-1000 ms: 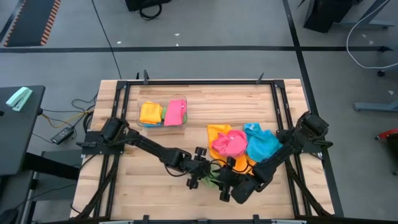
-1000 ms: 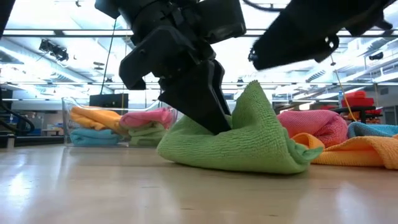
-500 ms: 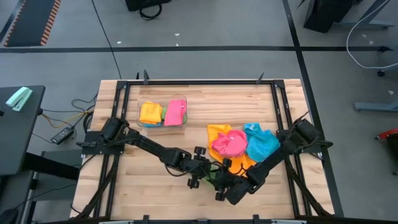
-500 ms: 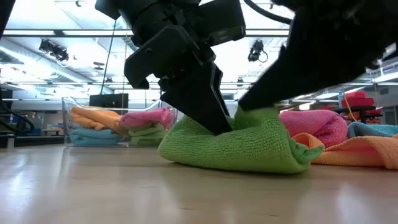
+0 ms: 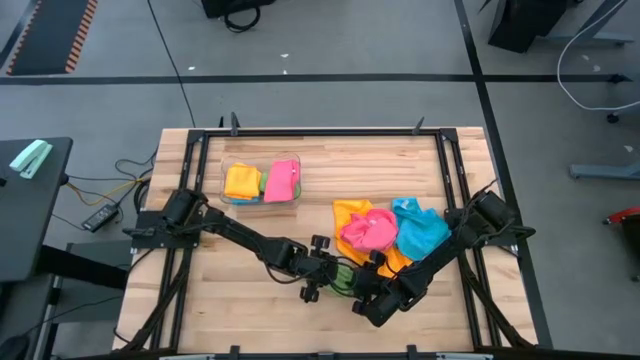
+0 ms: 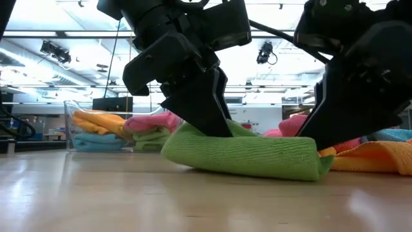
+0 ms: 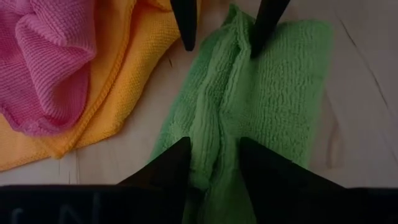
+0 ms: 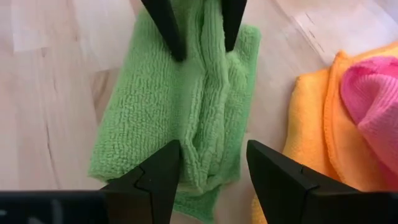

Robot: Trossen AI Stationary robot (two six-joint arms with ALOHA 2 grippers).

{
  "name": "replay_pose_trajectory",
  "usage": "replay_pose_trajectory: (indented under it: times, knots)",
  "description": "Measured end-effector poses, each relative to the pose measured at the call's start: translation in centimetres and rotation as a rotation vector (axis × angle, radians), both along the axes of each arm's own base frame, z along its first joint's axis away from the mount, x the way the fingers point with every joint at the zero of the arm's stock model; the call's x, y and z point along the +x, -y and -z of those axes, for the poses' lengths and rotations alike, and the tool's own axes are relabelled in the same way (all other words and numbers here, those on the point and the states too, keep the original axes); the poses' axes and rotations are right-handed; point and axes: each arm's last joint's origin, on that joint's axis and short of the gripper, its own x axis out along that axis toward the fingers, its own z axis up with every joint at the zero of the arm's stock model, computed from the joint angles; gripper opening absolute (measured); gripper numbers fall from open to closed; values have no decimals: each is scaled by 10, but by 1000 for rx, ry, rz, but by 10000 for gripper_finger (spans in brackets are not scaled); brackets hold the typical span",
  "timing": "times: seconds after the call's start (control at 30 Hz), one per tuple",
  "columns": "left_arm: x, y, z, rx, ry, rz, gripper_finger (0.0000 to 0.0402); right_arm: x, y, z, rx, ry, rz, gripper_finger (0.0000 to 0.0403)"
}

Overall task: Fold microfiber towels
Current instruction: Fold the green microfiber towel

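Observation:
A green microfiber towel (image 6: 244, 154) lies folded and low on the wooden table near its front middle, a raised ridge running along its length. My left gripper (image 7: 214, 165) is shut on one end of that ridge, and my right gripper (image 8: 214, 168) is open around the opposite end. In the high view the two grippers meet over the towel (image 5: 343, 277), the left gripper (image 5: 328, 280) on its left and the right gripper (image 5: 368, 295) on its right. Each wrist view shows the other arm's fingertips at the far end of the ridge. My left gripper pinches the bunched ridge (image 7: 217, 140) at the towel's left end between its two fingers, in several layers. The fingers slant down from the table's left and lie along the ridge. The towel rests on the table. My right gripper has the same ridge (image 8: 208, 140) at the towel's right end between its two open fingers, not yet pinched. Its fingers (image 6: 335, 129) slant down from the table's right and near side. That end lies down on the table.
Right behind the green towel lies a loose pile of pink (image 5: 368, 232), orange (image 5: 350, 212) and blue (image 5: 420, 232) towels. A clear bin (image 5: 224, 182) with folded towels stands at the far left. Bare wood lies toward the near left.
My right gripper has come down toward the table and tipped more steeply down, still open. The towel's right end, which stood up as a peak, now lies flat, so the towel forms a low folded strip. Its left end has stayed where it was.

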Motion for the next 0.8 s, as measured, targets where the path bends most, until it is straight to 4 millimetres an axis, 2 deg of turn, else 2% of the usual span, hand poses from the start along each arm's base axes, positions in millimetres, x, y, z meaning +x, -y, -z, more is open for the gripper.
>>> replay_pose_trajectory:
  times: [0.23,0.5,0.67,0.8]
  knots:
    - [-4,4,-16,24,32,49,152,1,1,6,26,-25,9,196]
    - [-18,17,-35,217,56,173,142,1,1,7,48,-24,28,196]
    - [-31,34,-37,286,30,262,130,1,1,7,50,-22,30,196]
    - [-30,40,-29,271,27,282,124,1,2,7,46,-16,34,196]
